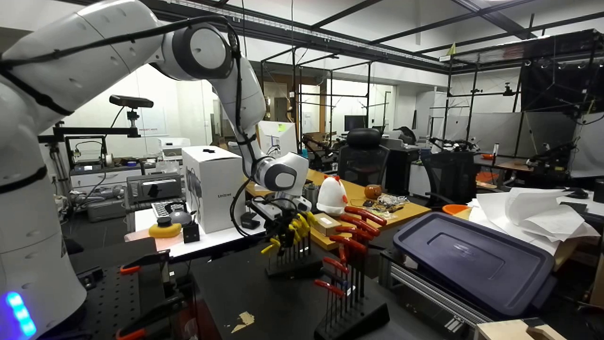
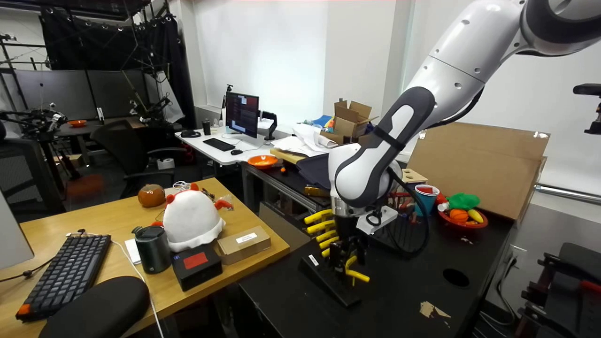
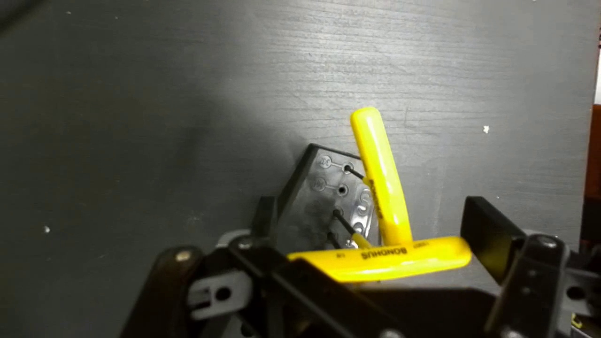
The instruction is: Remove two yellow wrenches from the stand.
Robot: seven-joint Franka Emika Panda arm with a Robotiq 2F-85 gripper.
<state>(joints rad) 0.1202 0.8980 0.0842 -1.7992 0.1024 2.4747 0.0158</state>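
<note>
"Wrist view: how does the gripper point(image 3: 372, 225) stand?"

"Its jaws are parted wide at the stand point(image 3: 305, 223). Across the gap lies one yellow wrench point(image 3: 399, 258), an end hidden behind the gripper; whether it touches the fingers point(image 3: 490, 239) cannot be told."

"And beyond?"

"A second yellow wrench point(image 3: 384, 173), slanting, its shaft set in a hole of the stand."

"What do both exterior views show?"

"More yellow wrenches point(image 2: 320, 226), fanned in a row above the stand, on a black table point(image 2: 394, 300); red-handled tools point(image 1: 348, 242) stand in another rack point(image 1: 363, 318)."
</note>
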